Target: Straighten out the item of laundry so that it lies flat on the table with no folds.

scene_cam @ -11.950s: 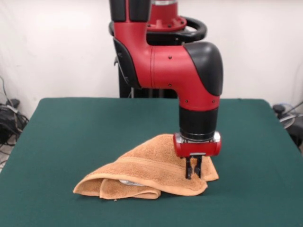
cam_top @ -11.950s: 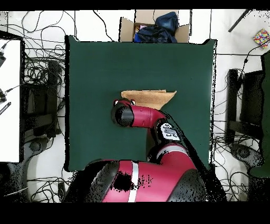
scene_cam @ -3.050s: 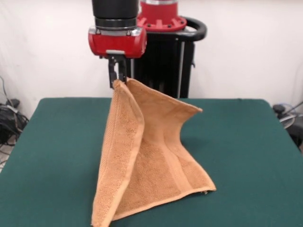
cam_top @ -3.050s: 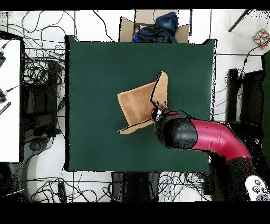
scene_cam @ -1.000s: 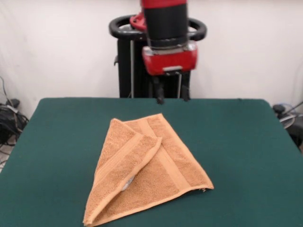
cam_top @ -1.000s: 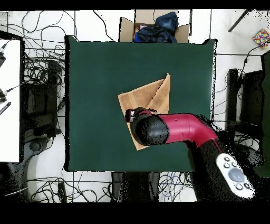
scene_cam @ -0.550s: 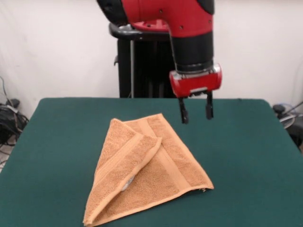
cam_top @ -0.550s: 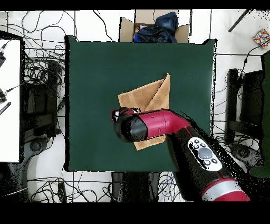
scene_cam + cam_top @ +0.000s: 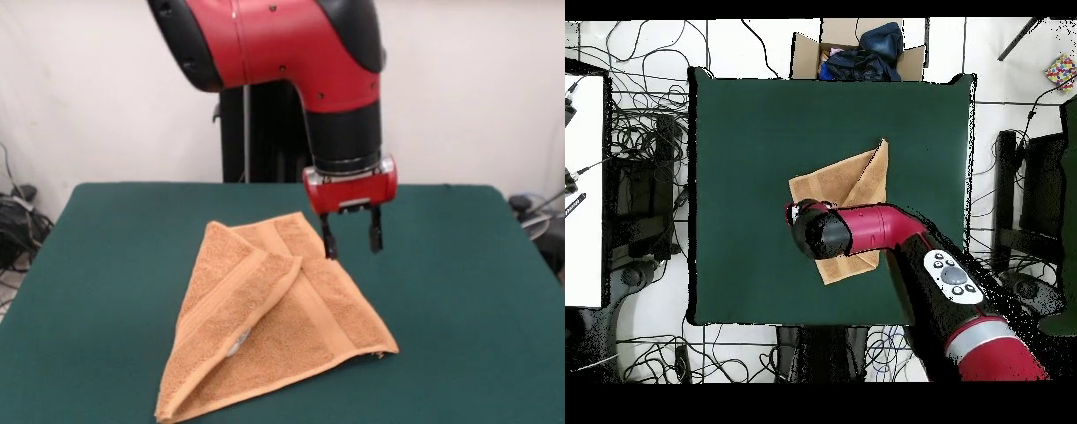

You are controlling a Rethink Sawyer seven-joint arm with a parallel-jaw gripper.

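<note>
The towel (image 9: 274, 322) lies at the lower centre of the front view, on the green table (image 9: 459, 291), folded into a rough triangle: one flap is laid diagonally over the left half, with its banded edge crossing the middle, and a small white tag peeps from under that flap. The gripper (image 9: 350, 238) is held just above the towel's upper right edge, right of centre in the frame, with its two fingers (image 9: 328, 241) spread apart and nothing between them. The cloth is not touched.

The step in hand is judged to be the choosing of a fresh grasp. It is best done by taking a single layer only, at the free corner of the top flap near the middle of the towel, so that the fold can be peeled back toward the left of the frame. If both layers are pinched at the right edge below the gripper, the whole triangle would likely be dragged and the fold kept.

Open green surface is seen on every side. In the overhead view the towel (image 9: 855, 190) sits near the table's centre, partly covered by the arm (image 9: 885, 235), with the table's edges well apart from it. The widest room in the front view is offered to the left and right; the near edge at the bottom of the frame is closest to the towel's lower corner.
</note>
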